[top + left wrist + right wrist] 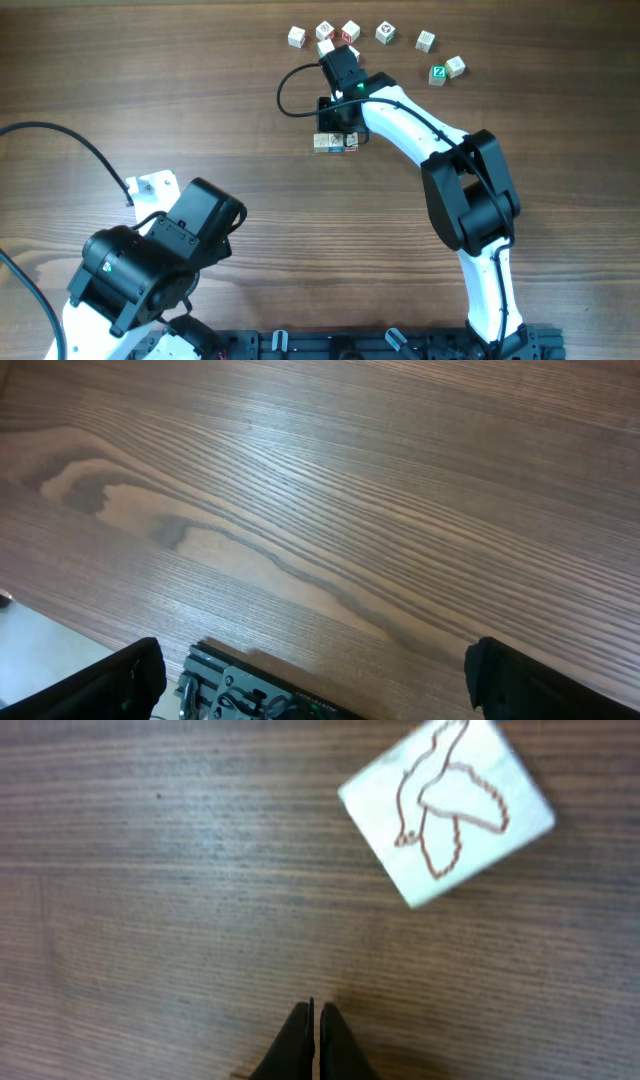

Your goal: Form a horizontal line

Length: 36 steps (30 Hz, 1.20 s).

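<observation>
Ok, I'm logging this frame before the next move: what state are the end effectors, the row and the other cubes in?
left end effector: open, empty, over bare table.
right end effector: shut, holding nothing.
horizontal line: three cubes side by side, resting on the table.
bird-print cube: flat on the table, untouched, askew to the fingers.
loose cubes: scattered, not in the row.

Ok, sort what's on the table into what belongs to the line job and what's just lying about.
Job in hand:
- row of three cubes, side by side
- right gripper, shut, holding nothing, by that row

Lying about:
- loose cubes scattered along the far edge
- green-printed cube among them
- left gripper, open over bare table
</observation>
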Available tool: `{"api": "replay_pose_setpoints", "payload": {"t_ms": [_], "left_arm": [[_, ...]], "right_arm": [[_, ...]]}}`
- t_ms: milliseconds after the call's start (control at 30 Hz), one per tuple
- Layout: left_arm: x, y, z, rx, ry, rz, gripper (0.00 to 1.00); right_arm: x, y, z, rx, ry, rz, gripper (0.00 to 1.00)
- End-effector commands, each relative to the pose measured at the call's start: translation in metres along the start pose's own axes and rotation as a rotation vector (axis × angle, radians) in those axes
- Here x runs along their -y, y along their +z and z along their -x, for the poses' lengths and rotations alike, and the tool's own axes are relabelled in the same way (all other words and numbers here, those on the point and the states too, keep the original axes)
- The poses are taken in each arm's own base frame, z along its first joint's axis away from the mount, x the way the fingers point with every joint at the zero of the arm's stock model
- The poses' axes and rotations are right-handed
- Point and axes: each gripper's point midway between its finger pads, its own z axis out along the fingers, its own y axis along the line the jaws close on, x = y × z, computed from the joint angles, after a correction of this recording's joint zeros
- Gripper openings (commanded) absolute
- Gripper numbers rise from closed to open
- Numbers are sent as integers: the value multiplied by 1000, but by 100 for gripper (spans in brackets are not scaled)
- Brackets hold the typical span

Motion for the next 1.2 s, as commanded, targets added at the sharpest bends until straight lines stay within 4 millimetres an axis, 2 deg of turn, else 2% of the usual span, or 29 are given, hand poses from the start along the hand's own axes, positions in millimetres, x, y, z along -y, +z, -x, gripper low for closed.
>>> {"api": "replay_pose_setpoints", "payload": {"t_ms": [0,200,367,467,1067,1167], "left_arm": [[-3,1,2,10,-12,16,100],[-3,1,2,10,-12,16,100],[-3,1,2,10,-12,16,100],[-3,1,2,10,-12,16,100],[-3,1,2,10,-12,16,100],[-3,1,2,10,-12,16,100]], "right_arm": [[9,-1,14,38,28,-26,5],[28,-10,26,40,109,-40,5],[34,-10,16,-2,117,-62,5],[38,-10,17,5,120,-81,5],[31,-11,8,-37,115,-44,5],[30,-11,12,-22,112,-40,5]]}}
